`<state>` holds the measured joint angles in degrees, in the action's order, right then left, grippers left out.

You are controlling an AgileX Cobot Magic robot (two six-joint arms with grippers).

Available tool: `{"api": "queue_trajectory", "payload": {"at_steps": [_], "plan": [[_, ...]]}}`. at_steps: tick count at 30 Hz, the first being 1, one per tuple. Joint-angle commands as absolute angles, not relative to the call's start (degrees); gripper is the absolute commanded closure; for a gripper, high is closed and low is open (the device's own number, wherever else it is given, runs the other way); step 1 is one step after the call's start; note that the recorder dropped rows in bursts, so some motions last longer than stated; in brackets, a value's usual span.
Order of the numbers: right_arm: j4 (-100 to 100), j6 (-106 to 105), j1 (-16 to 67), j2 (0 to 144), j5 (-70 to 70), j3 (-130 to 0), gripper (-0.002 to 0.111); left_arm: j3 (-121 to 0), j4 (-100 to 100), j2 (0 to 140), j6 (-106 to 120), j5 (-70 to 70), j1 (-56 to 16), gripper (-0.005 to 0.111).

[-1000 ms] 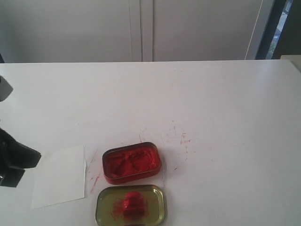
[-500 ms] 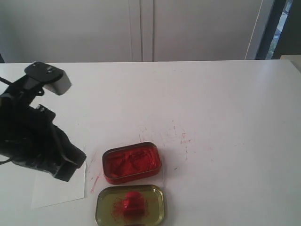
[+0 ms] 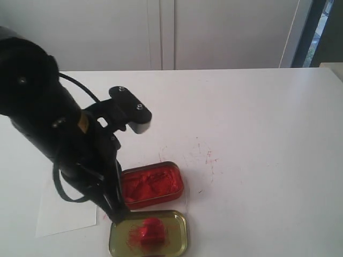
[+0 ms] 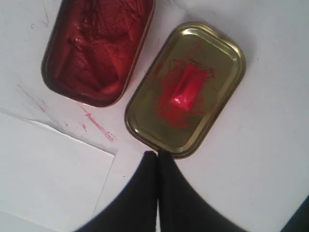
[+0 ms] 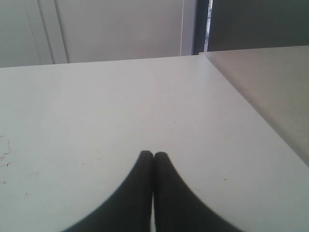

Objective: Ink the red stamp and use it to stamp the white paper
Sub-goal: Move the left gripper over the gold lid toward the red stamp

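The red stamp (image 3: 151, 231) (image 4: 187, 89) lies on its side in the shallow gold tray (image 3: 179, 241) (image 4: 145, 116), among red smears. Just behind the tray sits the open tin of red ink (image 3: 153, 184) (image 4: 96, 48). The white paper (image 3: 64, 219) (image 4: 48, 169) lies left of both and my left arm covers part of it. My left gripper (image 3: 118, 217) (image 4: 157, 153) is shut and empty, its tip high above the tray's left rim, short of the stamp. My right gripper (image 5: 153, 154) is shut over bare table and is outside the exterior view.
Thin red ink streaks (image 3: 206, 158) mark the white tabletop right of the tin, and more streaks (image 4: 96, 126) lie between tin and paper. The right wrist view shows the table's corner and a beige surface (image 5: 260, 87) beyond it. Cabinet doors stand behind the table.
My left arm has swung in from the left edge, across the paper, and its shut tip now hovers well above the gold tray's rim. Tins, stamp and paper have not moved.
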<state>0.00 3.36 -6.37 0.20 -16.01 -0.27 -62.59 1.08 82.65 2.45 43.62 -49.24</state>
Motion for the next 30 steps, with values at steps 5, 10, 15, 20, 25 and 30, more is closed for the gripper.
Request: {"api": "queue_trajectory", "payload": {"at_steps": [5, 10, 15, 20, 25, 30], "plan": [[0.0, 3.5, -6.4, 0.0, -15.1, 0.0, 0.108, -64.8, 4.4, 89.1, 3.4, 45.9, -55.9, 0.107], [0.0, 3.5, -6.4, 0.0, -15.1, 0.0, 0.108, -64.8, 4.6, 91.5, 3.9, 46.0, -58.1, 0.107], [0.0, 3.5, -6.4, 0.0, -15.1, 0.0, 0.108, -64.8, 4.3, 94.3, 5.0, 42.0, -58.1, 0.107], [0.0, 3.5, -6.4, 0.0, -15.1, 0.0, 0.108, -64.8, 5.1, 94.3, 4.9, 40.5, -57.9, 0.107], [0.0, 3.5, -7.0, 0.0, -15.1, 0.0, 0.108, -64.8, 5.1, 94.3, 4.8, 38.4, -57.9, 0.093], [0.0, 3.5, -7.0, 0.0, -15.1, 0.0, 0.108, -64.8, 5.1, 94.4, 5.0, 37.5, -57.9, 0.069]]}}
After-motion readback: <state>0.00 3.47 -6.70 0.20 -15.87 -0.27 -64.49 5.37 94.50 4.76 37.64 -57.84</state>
